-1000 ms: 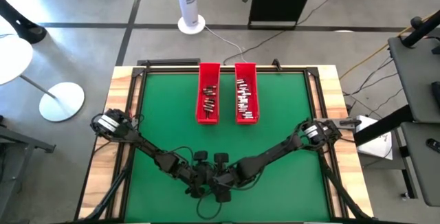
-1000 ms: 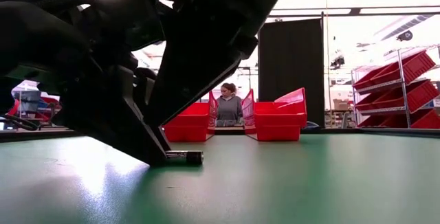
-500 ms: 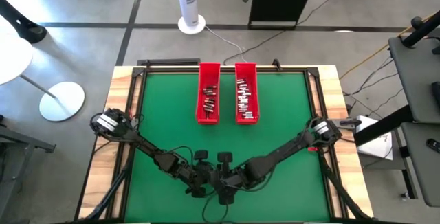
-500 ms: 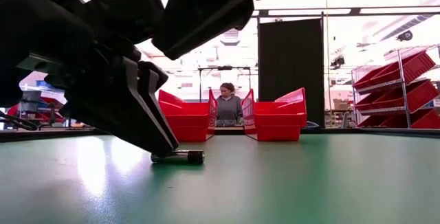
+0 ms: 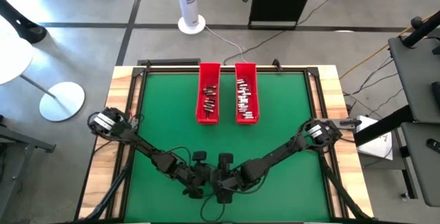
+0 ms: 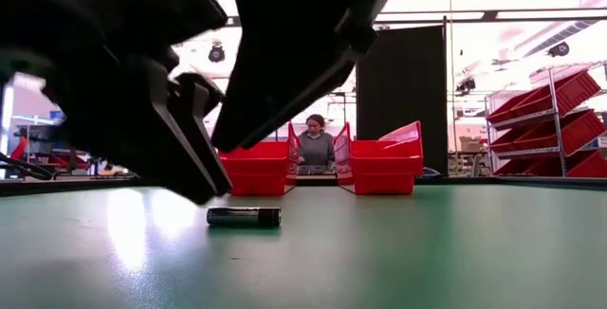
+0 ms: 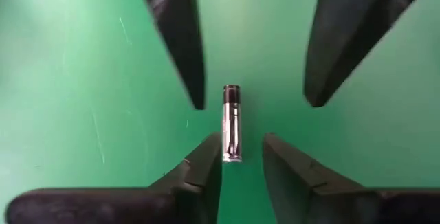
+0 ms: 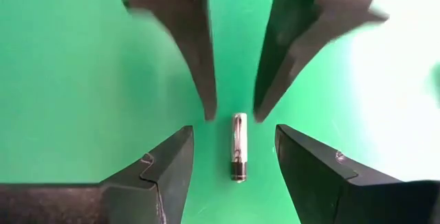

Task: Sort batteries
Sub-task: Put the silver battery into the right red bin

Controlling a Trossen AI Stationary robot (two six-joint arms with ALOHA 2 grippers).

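Down at the near edge of the green worktop (image 5: 275,121), both hands meet over a single battery (image 6: 244,216) that lies flat on its side, touched by neither. Each wrist view shows its own fingers spread to either side of the battery with green showing between, so the left hand (image 7: 242,154) and right hand (image 8: 234,145) are both released (nothing gripped). Farther back stand two red trays (image 5: 209,92), side by side, holding other batteries (image 5: 245,99).
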